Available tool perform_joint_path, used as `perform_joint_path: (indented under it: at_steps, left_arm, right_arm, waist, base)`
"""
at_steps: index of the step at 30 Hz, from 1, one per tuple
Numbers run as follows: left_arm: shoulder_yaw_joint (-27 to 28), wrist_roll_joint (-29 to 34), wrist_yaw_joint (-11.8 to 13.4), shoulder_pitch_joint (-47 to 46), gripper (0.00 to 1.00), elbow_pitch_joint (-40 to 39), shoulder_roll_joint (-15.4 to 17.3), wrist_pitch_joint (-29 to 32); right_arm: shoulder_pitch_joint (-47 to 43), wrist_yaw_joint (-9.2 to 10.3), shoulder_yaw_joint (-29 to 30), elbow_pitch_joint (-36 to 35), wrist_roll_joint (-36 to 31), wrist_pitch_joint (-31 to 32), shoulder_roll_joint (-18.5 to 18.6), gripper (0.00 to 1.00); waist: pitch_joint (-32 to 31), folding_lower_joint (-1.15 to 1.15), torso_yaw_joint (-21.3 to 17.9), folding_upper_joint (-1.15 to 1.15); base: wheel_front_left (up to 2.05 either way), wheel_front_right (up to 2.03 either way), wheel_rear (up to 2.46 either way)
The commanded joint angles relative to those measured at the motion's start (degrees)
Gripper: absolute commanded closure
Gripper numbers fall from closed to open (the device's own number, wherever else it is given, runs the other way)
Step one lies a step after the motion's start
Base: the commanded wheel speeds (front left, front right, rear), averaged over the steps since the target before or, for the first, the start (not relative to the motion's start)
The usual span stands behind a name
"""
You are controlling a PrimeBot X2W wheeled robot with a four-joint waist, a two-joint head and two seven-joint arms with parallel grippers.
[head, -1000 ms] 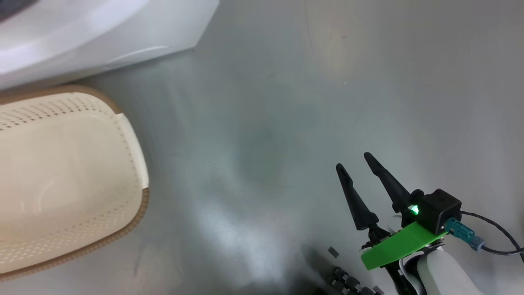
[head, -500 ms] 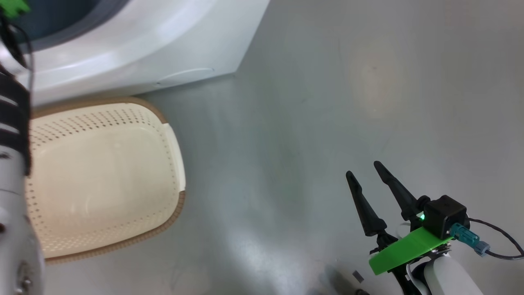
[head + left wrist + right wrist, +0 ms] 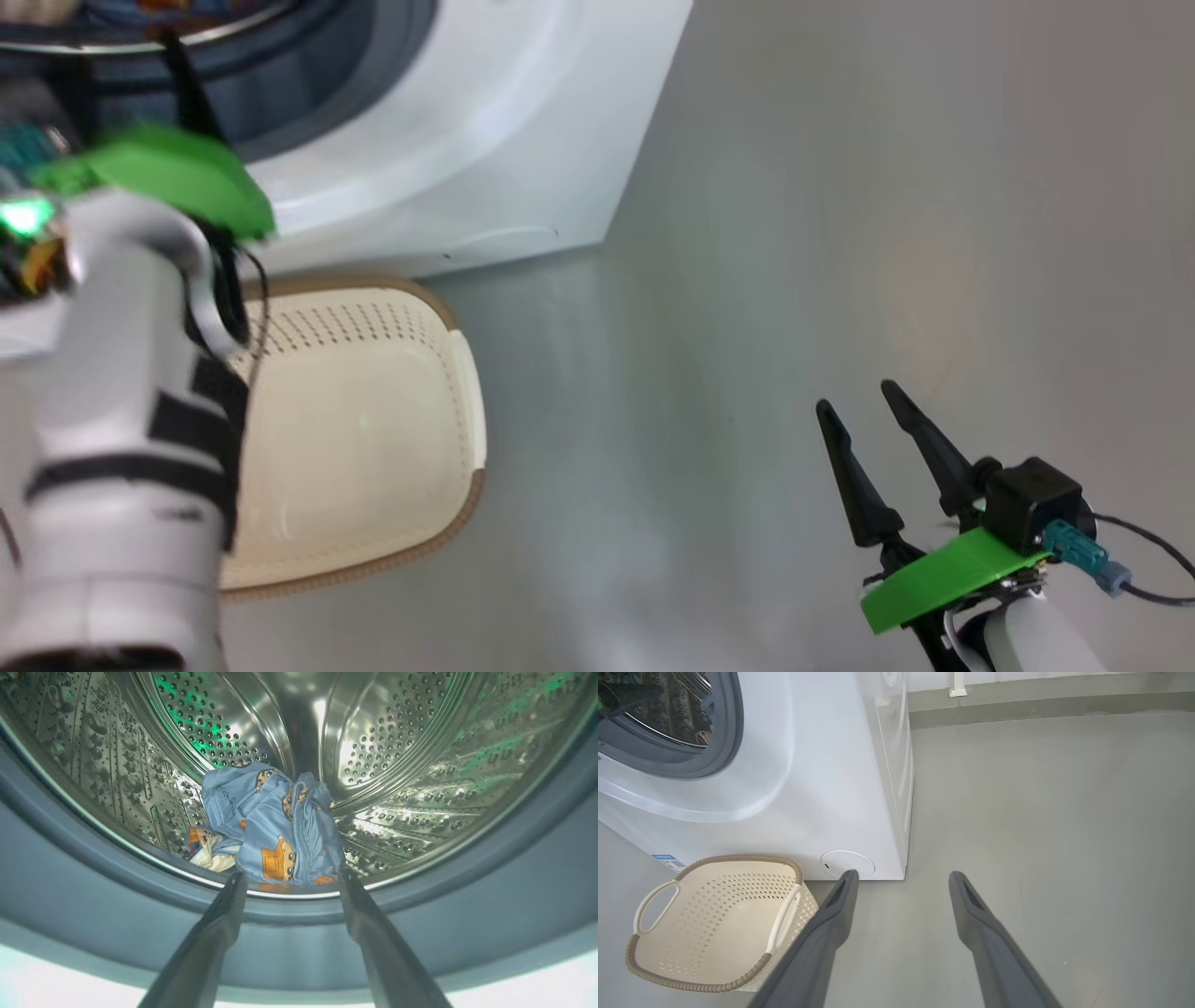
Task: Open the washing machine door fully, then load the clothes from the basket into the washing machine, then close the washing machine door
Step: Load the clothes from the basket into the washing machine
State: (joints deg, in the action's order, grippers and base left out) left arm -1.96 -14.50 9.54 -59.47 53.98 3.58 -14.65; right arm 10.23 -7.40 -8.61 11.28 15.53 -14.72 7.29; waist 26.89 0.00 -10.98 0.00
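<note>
In the head view, the washing machine [image 3: 485, 140] is seen at eleven o'clock, with the basket [image 3: 464, 373] set on the floor [image 3: 747, 280] just beside it at eight o'clock. The right gripper [image 3: 854, 396] is held at four o'clock, jaws spread, nothing grasped. In the left wrist view, the left gripper [image 3: 292, 875] is found released over the gasket [image 3: 93, 896], and the clothes [image 3: 275, 821] are seen lying in the drum [image 3: 397, 742] at twelve o'clock. In the right wrist view, the basket is shown at eight o'clock.
</note>
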Motion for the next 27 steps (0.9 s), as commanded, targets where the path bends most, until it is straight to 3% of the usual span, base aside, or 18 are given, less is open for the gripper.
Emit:
perform_joint_path:
  at_steps: [1,10,15,27]
  left_arm:
    - [0.91,-0.18,-0.22,1.68,0.00,-1.78,1.76,-0.34]
    - [0.70,-0.58,-3.62,19.84,0.00,-11.50,-0.33,-0.34]
    - [-0.95,-1.92,-4.06,29.02,0.00,-16.89,-0.65,-0.35]
    - [-6.50,-5.01,-0.53,44.65,0.00,-29.30,-0.69,-0.35]
  right_arm:
    - [-1.65,-0.09,-0.92,-0.85,-0.71,-0.28,0.08,0.00]
    - [-4.07,-0.09,1.30,-0.50,-2.47,-0.28,-0.81,0.00]
    - [-5.53,-0.09,1.92,-0.55,-3.38,-0.28,-1.28,0.00]
    - [-9.48,-0.09,3.28,-0.44,-5.93,-0.28,-1.19,0.00]
  waist:
    - [-3.65,0.00,2.15,0.00]
    - [-11.10,0.00,3.43,0.00]
    - [-14.32,0.00,4.27,0.00]
    - [-20.42,0.00,7.35,0.00]
  base:
    - [0.00,0.00,0.00]
    - [0.00,0.00,0.00]
    - [0.00,0.00,0.00]
    - [0.00,0.00,0.00]
